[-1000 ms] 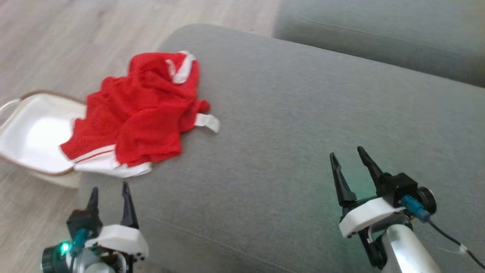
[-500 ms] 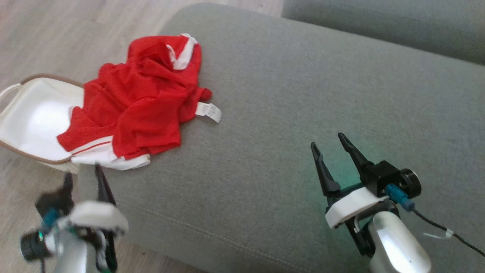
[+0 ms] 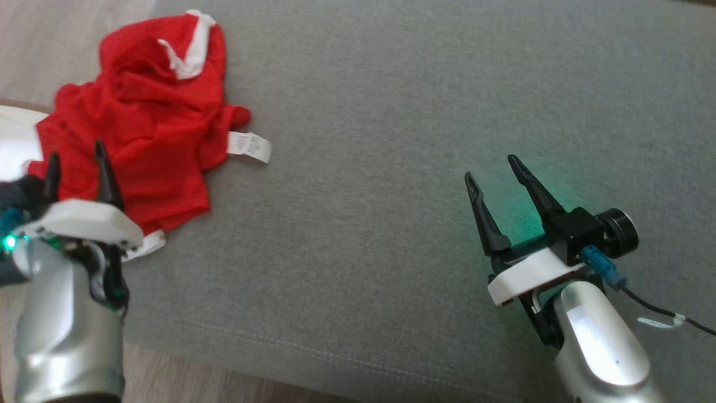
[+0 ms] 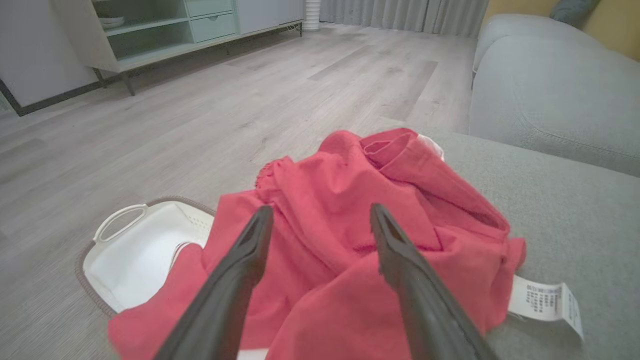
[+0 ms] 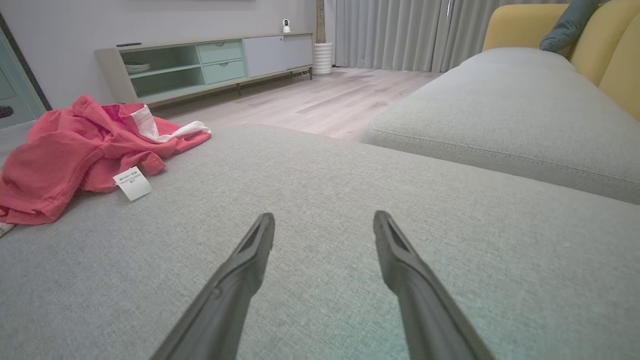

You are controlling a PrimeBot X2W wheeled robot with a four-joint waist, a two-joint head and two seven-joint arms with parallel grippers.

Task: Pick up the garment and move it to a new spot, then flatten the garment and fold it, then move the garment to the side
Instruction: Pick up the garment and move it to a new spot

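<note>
The garment (image 3: 151, 117) is red with white trim and a white care label, crumpled at the left end of the grey sofa cushion (image 3: 391, 140). From the left wrist the garment (image 4: 350, 220) lies straight ahead, one edge hanging over a basket. My left gripper (image 3: 77, 154) is open just above its near edge, fingers apart with nothing between them. My right gripper (image 3: 492, 168) hovers open over bare cushion far to the right; in its wrist view the garment (image 5: 75, 150) is at the far left.
A white basket (image 4: 135, 245) with a brown rim sits on the wood floor (image 4: 200, 115) beside the cushion's left end. A second grey cushion (image 5: 500, 120) and a yellow backrest (image 5: 615, 55) lie beyond. A low cabinet (image 5: 210, 65) stands against the far wall.
The head camera has swung down and to the right, shifting the whole picture. My left gripper has risen and come forward to the garment's near edge. Both grippers stay open.
</note>
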